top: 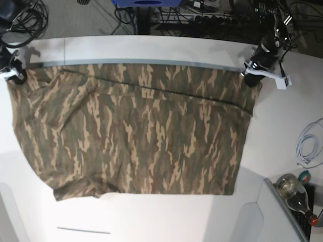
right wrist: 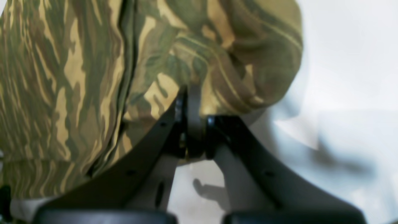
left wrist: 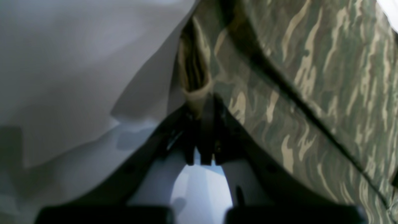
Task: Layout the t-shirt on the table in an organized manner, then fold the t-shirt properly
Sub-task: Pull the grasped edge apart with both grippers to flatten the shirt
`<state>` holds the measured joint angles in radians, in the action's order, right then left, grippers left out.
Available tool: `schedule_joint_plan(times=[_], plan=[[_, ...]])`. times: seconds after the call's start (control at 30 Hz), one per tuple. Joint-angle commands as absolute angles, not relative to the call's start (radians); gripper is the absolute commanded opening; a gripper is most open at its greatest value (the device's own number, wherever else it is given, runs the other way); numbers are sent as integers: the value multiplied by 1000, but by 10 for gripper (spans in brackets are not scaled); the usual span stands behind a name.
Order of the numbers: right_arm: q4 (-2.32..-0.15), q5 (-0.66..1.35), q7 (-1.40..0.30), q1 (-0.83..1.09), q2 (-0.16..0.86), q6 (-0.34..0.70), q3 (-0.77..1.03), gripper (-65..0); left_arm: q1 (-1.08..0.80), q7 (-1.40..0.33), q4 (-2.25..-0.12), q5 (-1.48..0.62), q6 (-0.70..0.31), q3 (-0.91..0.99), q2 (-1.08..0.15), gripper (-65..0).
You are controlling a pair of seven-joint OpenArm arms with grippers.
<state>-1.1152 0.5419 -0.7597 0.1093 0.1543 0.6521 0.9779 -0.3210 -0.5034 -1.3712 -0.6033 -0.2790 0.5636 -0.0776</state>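
The camouflage t-shirt lies spread wide across the white table. Its far edge is stretched between my two grippers. My left gripper, at the right of the base view, is shut on the far right corner. In the left wrist view its jaws pinch a tan-lined hem of the shirt. My right gripper, at the left of the base view, is shut on the far left corner. In the right wrist view its jaws pinch a bunched fold of the shirt. A crease runs across the upper part of the shirt.
A white cable lies at the table's right edge. A bottle lies beside a grey box corner at the front right. A thin dark line marks the front left. Cables and equipment sit behind the table.
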Motion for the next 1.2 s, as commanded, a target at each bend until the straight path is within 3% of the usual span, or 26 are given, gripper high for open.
schedule_joint_plan(times=[0.0,0.67,1.17], plan=[[-1162,553,-727,119,171,650,986,-648,-331,-467,-1389,-608,-266,578,-94,-650],[-1213,556,-720,240,96,650,987,-648,-392,-466,-1394,-605,-268,631,-94,-650],[-1213,556,-720,246,94,653,989,-633,-410,-470,-1392,-604,-268,631,-97,-650]])
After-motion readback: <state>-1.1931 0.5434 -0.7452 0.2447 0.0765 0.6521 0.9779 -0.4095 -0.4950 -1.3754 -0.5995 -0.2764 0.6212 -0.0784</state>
